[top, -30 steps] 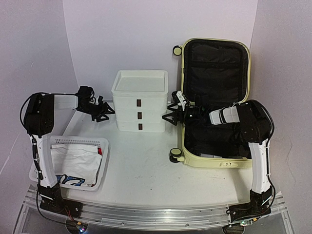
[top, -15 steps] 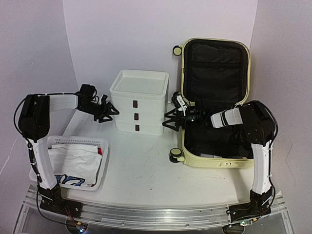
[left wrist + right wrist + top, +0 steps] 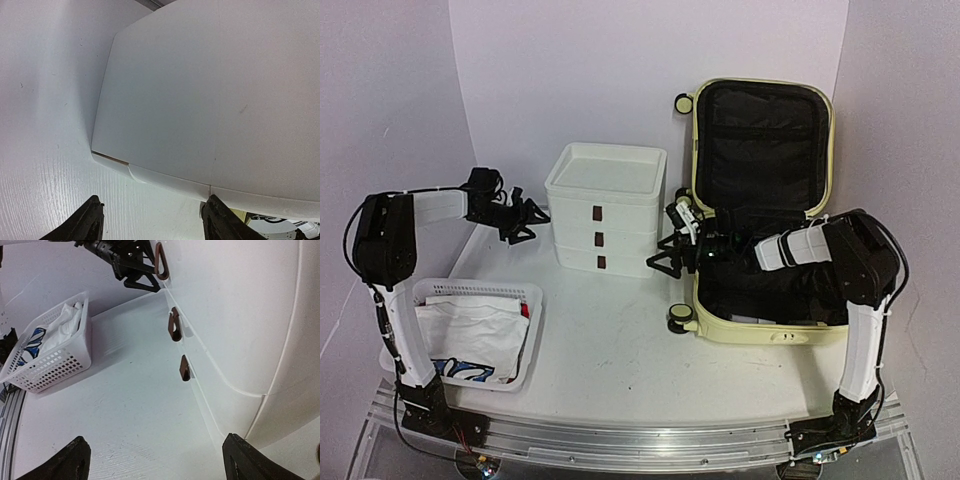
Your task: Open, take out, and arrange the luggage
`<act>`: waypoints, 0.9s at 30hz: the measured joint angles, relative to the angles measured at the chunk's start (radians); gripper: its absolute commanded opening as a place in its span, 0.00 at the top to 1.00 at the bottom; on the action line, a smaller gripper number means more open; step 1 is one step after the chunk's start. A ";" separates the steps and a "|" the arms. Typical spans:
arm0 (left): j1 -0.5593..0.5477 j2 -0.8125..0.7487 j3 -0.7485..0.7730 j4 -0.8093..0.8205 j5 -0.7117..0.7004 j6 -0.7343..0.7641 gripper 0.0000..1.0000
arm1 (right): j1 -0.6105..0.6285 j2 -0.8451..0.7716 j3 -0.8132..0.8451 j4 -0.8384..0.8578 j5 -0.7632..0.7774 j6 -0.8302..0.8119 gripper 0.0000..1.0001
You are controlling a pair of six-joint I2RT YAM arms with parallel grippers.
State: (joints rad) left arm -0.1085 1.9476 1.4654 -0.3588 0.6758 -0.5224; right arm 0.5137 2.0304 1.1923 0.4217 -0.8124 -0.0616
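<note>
Luggage (image 3: 761, 140) lies open just right of right gripper (image 3: 662, 256).

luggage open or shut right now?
Open. The luggage has its lid raised upright, with black lining showing in both halves. The lower half lies flat on the table.

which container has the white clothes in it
The white perforated basket at the near left, low and open-topped, not the stacked drawer box or the open yellow luggage.

Left arm (image 3: 438, 205) and right arm (image 3: 798, 246) stretch level inward; left hand (image 3: 526, 222) and right hand (image 3: 663, 256) face each other (both spread wide).
</note>
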 measured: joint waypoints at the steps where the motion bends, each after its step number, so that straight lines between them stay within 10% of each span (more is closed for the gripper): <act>1: -0.002 0.005 0.008 -0.001 0.002 -0.002 0.33 | 0.005 -0.013 -0.009 -0.001 0.040 0.014 0.02; 8: 0.000 0.034 0.042 0.034 -0.027 -0.043 0.33 | 0.057 -0.037 0.002 -0.029 0.277 0.135 0.02; 18: -0.047 -0.345 -0.372 0.079 -0.189 -0.022 0.19 | 0.195 -0.162 -0.012 -0.307 0.533 0.440 0.02; 27: -0.415 -0.501 -0.434 0.144 -0.447 0.073 0.31 | 0.172 -0.476 -0.030 -0.685 0.691 0.447 0.02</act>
State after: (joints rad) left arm -0.5236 1.4467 1.0313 -0.2146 0.2291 -0.4496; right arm 0.6853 1.5547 1.1622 -0.2630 -0.1211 0.3855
